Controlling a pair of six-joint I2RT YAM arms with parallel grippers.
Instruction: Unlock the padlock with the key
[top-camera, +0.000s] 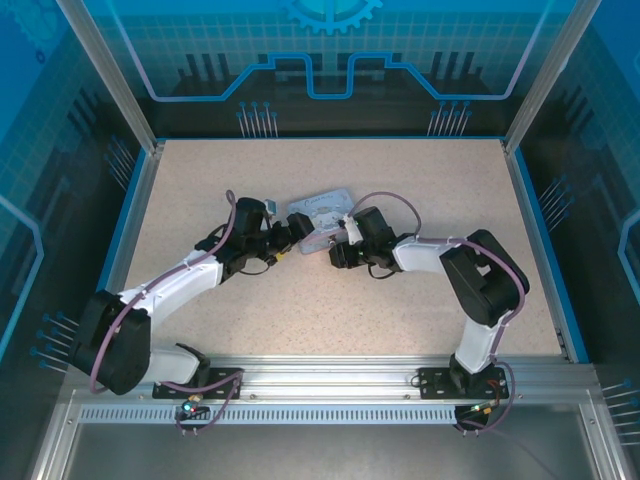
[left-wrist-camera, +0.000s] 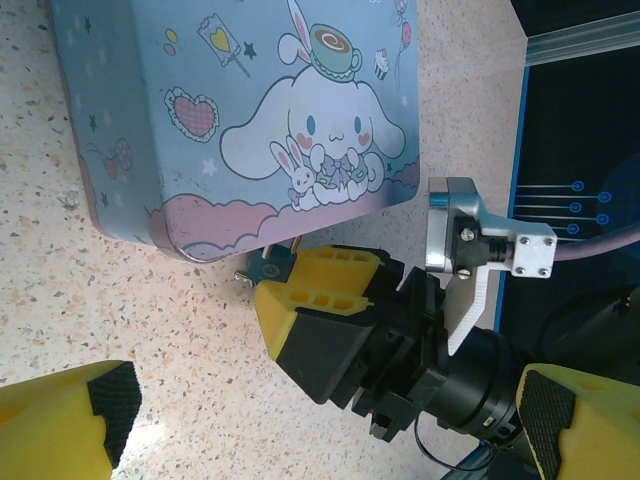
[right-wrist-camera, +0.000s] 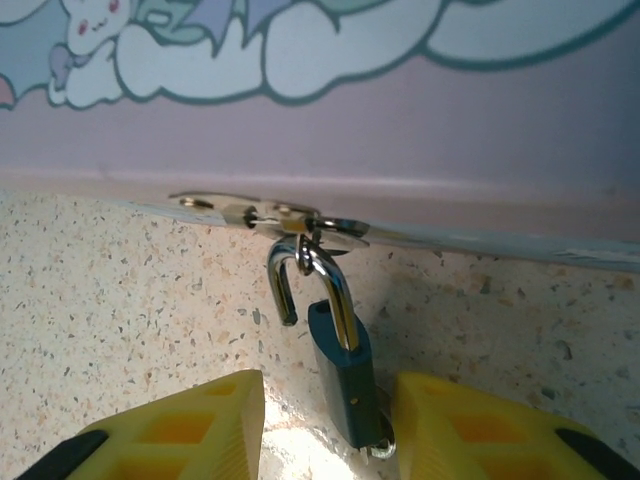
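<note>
The padlock (right-wrist-camera: 345, 375) is small and dark blue, and its silver shackle (right-wrist-camera: 300, 270) has sprung open. It hangs by that shackle from the hasp of the pale blue cartoon tin (right-wrist-camera: 330, 110). The end of the key (right-wrist-camera: 380, 447) pokes out under the lock body, mostly hidden. My right gripper (right-wrist-camera: 325, 430) is open, its yellow fingers (right-wrist-camera: 180, 430) on either side of the lock, and the right finger sits close against the lock. My left gripper (left-wrist-camera: 320, 400) is wide open above and to the left of the right gripper's fingers (left-wrist-camera: 320, 290) and holds nothing. The padlock (left-wrist-camera: 268, 268) peeks out at their tip.
The tin (top-camera: 320, 210) lies mid-table with the right gripper at its near edge and the left (top-camera: 283, 240) one higher up, to the left. A blue rim (top-camera: 535, 250) borders the speckled tabletop (top-camera: 300, 310), with open surface all round the tin.
</note>
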